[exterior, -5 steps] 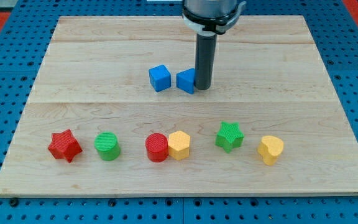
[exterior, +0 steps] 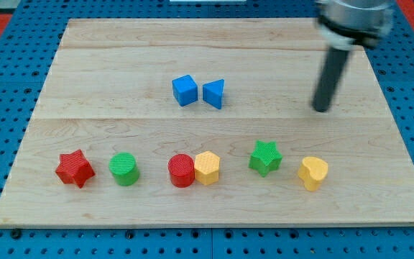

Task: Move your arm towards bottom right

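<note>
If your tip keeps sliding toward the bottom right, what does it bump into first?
Probably nothing. My tip sits right of the blue blocks, above the yellow heart. Heading bottom right, it should pass right of the heart toward the board's edge, though depth is hard to judge.

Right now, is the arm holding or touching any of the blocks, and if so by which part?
Nothing is held. My tip stands alone on the wooden board, apart from every block, to the view's right of the blue triangle.

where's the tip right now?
My tip is on the board's right side in the camera view, clear of all blocks: well right of the blue triangle and above the yellow heart.
</note>
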`<state>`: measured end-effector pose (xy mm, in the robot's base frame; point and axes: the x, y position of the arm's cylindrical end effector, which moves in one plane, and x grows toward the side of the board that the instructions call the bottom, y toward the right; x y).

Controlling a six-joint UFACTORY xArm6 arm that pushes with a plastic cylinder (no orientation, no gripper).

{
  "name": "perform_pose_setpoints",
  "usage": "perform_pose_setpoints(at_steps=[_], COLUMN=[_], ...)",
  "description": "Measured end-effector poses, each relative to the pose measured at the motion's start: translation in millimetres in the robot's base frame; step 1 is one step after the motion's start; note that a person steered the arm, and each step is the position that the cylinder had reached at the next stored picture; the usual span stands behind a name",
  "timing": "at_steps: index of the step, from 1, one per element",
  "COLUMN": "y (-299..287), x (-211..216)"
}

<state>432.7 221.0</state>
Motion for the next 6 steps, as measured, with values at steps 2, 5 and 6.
perform_pose_setpoints(at_steps=[2, 5, 6], y=[124.3, 57.7, -44.2], x=[45.0, 185.2, 185.6])
